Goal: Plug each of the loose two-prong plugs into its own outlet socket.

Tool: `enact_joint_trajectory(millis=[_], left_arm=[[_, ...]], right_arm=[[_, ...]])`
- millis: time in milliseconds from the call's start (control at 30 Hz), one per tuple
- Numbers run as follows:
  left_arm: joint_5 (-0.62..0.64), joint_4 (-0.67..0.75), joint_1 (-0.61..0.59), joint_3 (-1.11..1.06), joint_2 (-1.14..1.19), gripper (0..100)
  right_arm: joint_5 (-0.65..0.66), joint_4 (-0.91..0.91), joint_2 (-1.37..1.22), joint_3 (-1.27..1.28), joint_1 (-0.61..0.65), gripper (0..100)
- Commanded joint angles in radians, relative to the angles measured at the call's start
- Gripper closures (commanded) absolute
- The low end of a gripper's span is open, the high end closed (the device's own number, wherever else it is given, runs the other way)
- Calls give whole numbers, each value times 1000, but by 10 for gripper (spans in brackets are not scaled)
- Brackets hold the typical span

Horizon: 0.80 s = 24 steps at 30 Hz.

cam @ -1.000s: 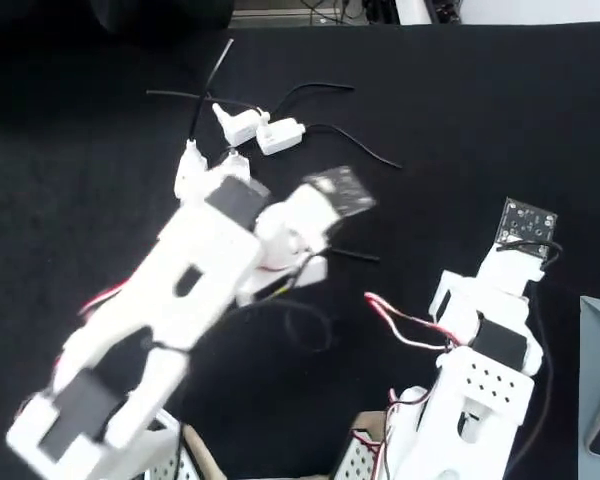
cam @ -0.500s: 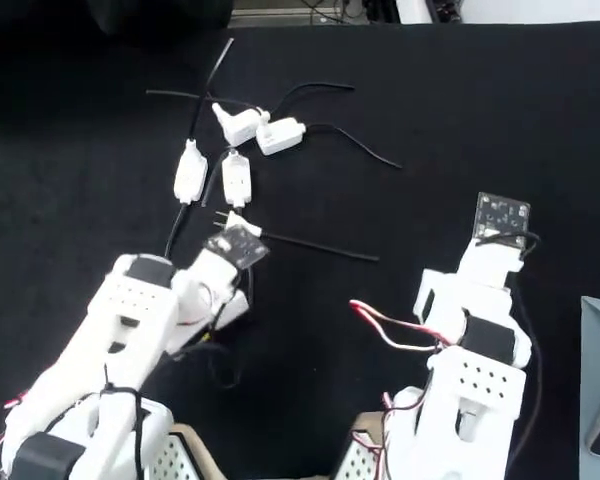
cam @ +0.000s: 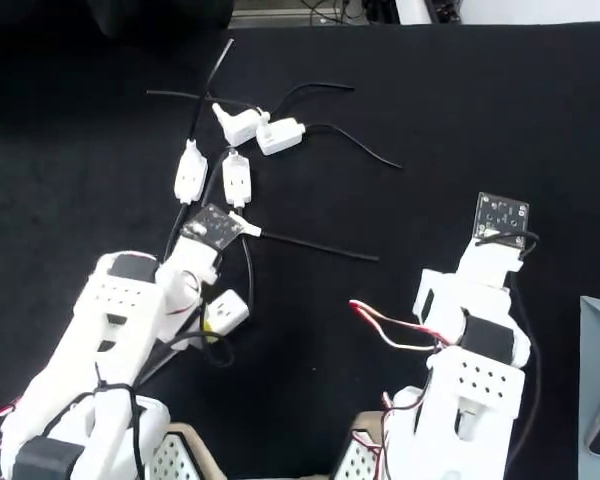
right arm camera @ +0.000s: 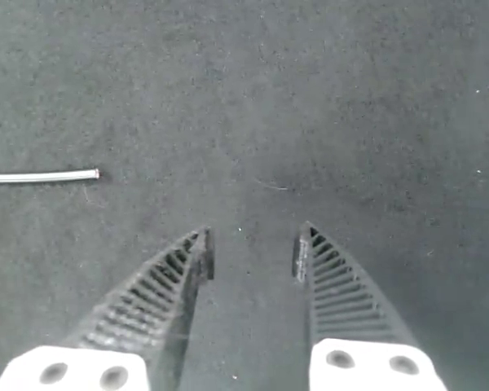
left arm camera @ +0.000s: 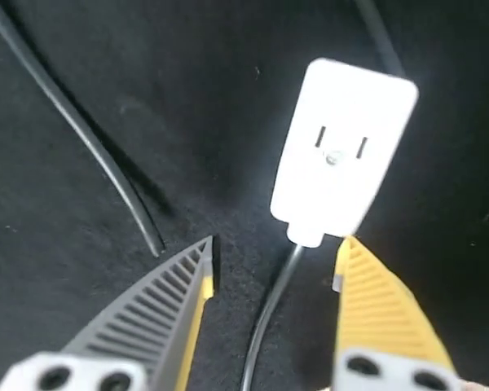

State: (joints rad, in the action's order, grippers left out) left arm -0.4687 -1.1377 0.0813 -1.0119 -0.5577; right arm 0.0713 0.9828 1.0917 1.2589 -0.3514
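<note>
high view: left arm point(cam: 130, 330) near the white connectors point(cam: 237, 175); right arm point(cam: 480, 350) well apart from them.
left wrist view: left claw point(left arm camera: 277, 244) spread open; socket point(left arm camera: 342, 155) just ahead of its tips, slots up, cord point(left arm camera: 269, 326) running back between the fingers.
right wrist view: right claw point(right arm camera: 253, 236) spread open over bare cloth point(right arm camera: 350, 98); cord end point(right arm camera: 41, 175) ahead, off to one side.

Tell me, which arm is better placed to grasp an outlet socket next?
Left, probably. The left gripper, open, sits just short of a white outlet socket, and the socket's cable runs between its fingers. The right gripper, also open, is over bare black cloth.
</note>
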Motion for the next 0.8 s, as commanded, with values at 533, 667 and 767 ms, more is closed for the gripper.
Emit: enact_joint_trajectory(millis=[533,667,767], left_arm=[[104,203,245,-41,-9,755],[103,212,240,-62,-9,758],[107,218,240,-74,-8,759]], right_arm=[[2,2,12,-5,14,836],[2,-2,12,4,14,836],[2,0,12,4,14,836]])
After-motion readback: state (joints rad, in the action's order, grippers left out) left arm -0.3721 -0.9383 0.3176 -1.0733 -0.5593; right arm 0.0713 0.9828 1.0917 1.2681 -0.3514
